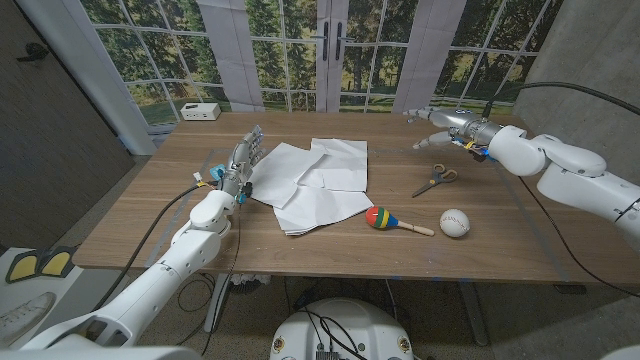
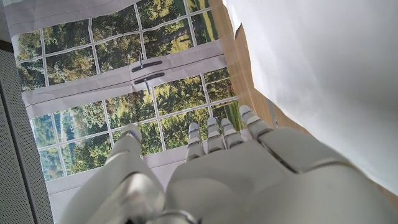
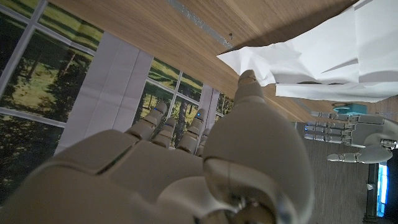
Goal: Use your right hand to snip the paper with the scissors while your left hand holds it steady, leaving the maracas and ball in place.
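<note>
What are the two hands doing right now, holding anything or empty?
Left hand: open, fingers up beside the paper, holding nothing.
Right hand: open, in the air beyond the scissors, holding nothing.

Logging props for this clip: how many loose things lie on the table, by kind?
Paper sheets: a loose overlapping pile, count unclear, taken as 1
Scissors: 1
Maraca: 1
Ball: 1
White box at the far edge: 1
Total: 5
</note>
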### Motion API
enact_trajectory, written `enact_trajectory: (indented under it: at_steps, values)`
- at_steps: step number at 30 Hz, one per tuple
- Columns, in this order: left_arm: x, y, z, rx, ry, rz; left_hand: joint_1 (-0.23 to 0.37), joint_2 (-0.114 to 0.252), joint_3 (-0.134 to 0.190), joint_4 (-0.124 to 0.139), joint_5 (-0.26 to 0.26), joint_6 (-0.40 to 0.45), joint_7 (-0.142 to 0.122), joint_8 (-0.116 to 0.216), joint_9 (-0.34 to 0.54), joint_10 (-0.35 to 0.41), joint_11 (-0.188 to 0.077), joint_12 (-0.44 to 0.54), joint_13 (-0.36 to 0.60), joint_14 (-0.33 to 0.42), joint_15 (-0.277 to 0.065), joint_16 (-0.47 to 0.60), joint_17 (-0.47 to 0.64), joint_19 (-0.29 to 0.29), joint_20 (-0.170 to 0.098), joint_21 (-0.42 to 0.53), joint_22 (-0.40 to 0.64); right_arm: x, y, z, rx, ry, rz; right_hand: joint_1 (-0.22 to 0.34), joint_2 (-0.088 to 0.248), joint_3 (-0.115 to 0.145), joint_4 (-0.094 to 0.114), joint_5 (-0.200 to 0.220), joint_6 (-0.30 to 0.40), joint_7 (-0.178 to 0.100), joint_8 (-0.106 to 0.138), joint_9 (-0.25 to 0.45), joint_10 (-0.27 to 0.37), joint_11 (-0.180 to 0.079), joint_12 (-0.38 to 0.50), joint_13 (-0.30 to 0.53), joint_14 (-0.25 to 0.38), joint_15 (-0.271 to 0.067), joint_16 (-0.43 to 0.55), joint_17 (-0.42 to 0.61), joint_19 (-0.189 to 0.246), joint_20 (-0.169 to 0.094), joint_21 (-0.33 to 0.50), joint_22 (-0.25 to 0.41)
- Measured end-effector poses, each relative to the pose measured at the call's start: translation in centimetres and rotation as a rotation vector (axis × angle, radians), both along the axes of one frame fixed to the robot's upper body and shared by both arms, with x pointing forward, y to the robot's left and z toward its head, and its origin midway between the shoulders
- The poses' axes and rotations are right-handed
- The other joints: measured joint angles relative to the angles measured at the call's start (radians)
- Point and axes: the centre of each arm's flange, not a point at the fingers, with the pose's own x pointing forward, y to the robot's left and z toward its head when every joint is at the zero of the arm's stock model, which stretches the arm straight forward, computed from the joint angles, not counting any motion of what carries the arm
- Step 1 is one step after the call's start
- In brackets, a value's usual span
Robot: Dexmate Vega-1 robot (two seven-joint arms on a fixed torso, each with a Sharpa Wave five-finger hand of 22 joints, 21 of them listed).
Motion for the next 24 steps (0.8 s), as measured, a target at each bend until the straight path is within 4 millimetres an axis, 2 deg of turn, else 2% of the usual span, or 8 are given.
enact_trajectory:
  at_steps: [24]
  values:
    - [0.26,0.16,0.21,0.005,0.006,0.0,-0.005,0.005,0.0,0.0,0.0,0.0,0.0,0.0,0.001,0.0,0.0,0.0,0.0,0.0,0.0,0.0,0.0,0.002,-0.002,0.0,0.0,0.55,0.08,-0.07,-0.114,0.069,-0.051,0.0,0.0,0.012,0.012,-0.013,0.012,0.013,0.0,0.0,0.047,0.0,0.014,0.014,0.006,-0.006,0.0,0.0,0.001,0.001,0.0,0.0]
